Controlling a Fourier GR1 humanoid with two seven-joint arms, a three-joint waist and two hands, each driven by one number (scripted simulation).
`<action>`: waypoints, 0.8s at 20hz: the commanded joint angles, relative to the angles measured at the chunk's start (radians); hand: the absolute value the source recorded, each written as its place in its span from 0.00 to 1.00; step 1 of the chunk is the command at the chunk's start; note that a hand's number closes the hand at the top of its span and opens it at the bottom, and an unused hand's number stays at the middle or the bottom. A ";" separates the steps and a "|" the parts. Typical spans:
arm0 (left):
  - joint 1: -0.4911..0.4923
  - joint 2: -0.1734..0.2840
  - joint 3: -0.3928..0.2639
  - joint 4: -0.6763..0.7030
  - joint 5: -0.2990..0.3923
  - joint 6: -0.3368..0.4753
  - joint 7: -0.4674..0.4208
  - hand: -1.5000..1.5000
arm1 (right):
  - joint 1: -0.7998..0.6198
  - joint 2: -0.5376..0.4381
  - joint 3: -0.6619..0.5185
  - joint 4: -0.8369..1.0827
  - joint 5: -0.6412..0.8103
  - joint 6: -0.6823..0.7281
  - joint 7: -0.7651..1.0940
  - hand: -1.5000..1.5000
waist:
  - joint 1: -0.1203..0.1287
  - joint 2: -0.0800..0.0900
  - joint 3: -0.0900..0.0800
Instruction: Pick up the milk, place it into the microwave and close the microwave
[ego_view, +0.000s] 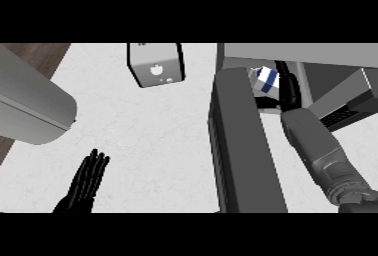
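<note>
The milk is a white carton with blue stripes, seen inside the microwave at the upper right. My right hand reaches into the microwave's opening and its black fingers are beside the carton, partly hiding it. The microwave's dark door stands swung open toward me, left of my right forearm. My left hand rests open near the lower left, fingers straight and pointing up, away from everything.
A grey toaster-like appliance stands at the back centre of the white counter. A large grey rounded object lies at the left edge over a wooden strip.
</note>
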 joint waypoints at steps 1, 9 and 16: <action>-0.001 -0.017 -0.029 0.025 -0.045 0.020 -0.006 0.00 | 0.035 -0.015 -0.040 -0.002 -0.040 0.069 -0.048 0.00 | -0.017 -0.006 -0.001; -0.033 -0.054 -0.077 -0.027 -0.068 0.042 0.063 0.00 | 0.126 0.002 -0.071 -0.010 -0.078 0.180 -0.152 0.00 | -0.043 -0.021 -0.002; -0.089 -0.094 -0.070 0.013 -0.092 0.074 0.083 0.00 | 0.281 0.014 -0.070 0.000 -0.097 0.392 -0.262 0.00 | -0.073 -0.031 -0.003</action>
